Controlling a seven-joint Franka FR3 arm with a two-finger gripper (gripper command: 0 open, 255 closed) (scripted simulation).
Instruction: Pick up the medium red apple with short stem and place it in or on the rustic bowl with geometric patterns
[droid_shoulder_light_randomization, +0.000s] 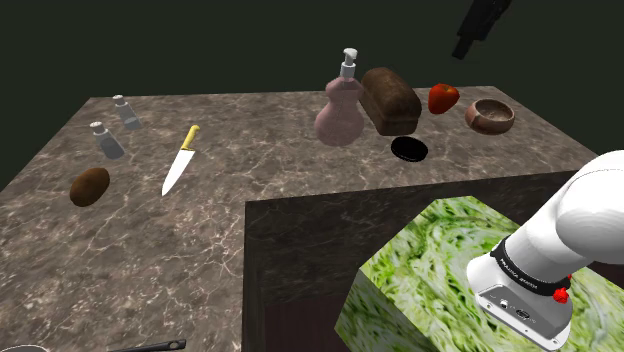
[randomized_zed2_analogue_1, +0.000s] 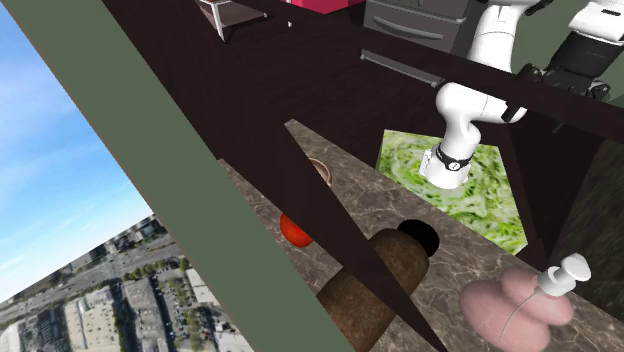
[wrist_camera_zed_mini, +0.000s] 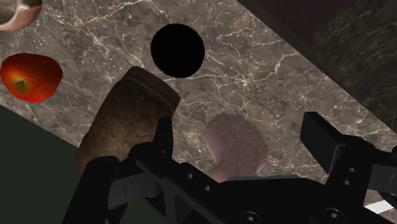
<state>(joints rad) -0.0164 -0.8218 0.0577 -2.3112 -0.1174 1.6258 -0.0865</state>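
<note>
Jaws: spread wide, clasping nothing, hanging high over the bench (droid_shoulder_light_randomization: 250, 170) at its far right in the shoulder view.
Apple (droid_shoulder_light_randomization: 443, 97): red, resting on the bench near the far edge, between the loaf and the bowl, apart from both.
Bowl (droid_shoulder_light_randomization: 489, 116): brown, upright, just right of the apple.
Loaf (droid_shoulder_light_randomization: 390, 100): dark brown, left of the apple.
Pump bottle (droid_shoulder_light_randomization: 339, 115): pink, upright, just left of the loaf.
Black disc (droid_shoulder_light_randomization: 409, 150): flat, nearer than the loaf.
Knife (droid_shoulder_light_randomization: 180, 160): yellow-handled, well left.

Readable text: none can be made out on any object.
Arm band (droid_shoulder_light_randomization: 527, 268): faint pale marks are carried on the black ring, too small to be read.
</note>
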